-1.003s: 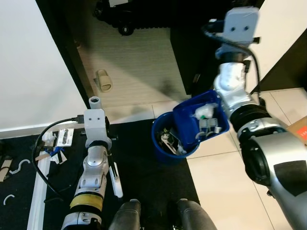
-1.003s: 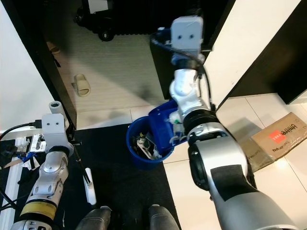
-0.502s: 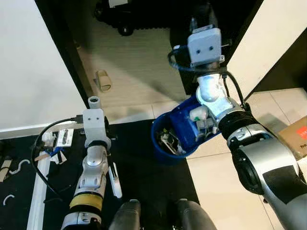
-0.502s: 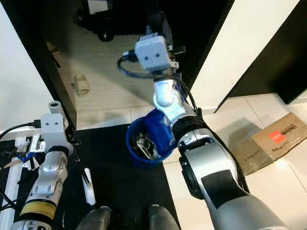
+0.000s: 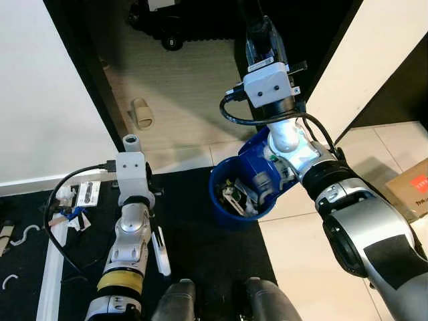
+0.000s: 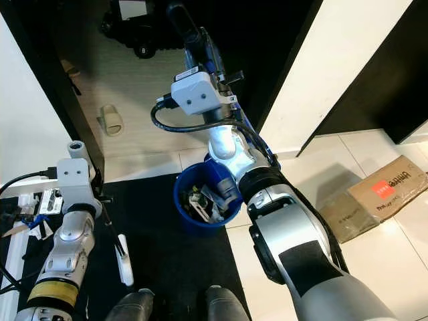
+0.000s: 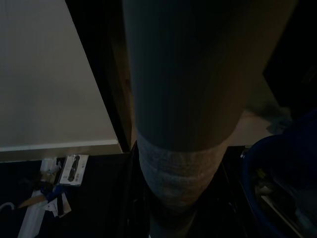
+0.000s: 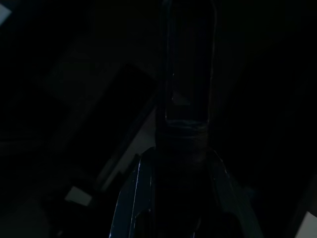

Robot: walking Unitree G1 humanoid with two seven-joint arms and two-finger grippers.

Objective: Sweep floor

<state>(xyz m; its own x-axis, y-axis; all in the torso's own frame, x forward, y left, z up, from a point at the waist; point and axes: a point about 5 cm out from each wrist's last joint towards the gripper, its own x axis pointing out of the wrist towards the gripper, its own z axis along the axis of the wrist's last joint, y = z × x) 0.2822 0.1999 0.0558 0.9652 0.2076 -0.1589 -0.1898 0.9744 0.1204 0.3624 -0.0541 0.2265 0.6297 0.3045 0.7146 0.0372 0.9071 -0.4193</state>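
Observation:
A blue dustpan [image 5: 259, 159] is tipped steeply, mouth down, into the round blue bin [image 5: 224, 212] on the floor in front of me. My right gripper [image 5: 259, 37] is raised above the bin and shut on the pan's dark handle [image 8: 187, 64], whose blue shoulders show in the dark right wrist view. Trash [image 5: 235, 198] lies inside the bin. My left gripper [image 5: 134, 180] is low on the left, over the black mat, shut on the grey broom handle [image 7: 183, 119], whose top end [image 5: 132, 142] points up at me. Its fingers are hidden under the wrist camera.
A beige slipper [image 5: 142, 112] lies on the wood floor past the dark door frame [image 5: 83, 80]. A black wheeled base [image 5: 170, 30] stands farther back. A cardboard box [image 6: 391, 184] rests on the tiles at right. Small litter [image 5: 80, 197] lies on the mat at left.
My right arm has swung left over the bin, tipping the dustpan from nearly level to steep. The white trash is sliding down the pan towards the bin. The left arm stayed still.

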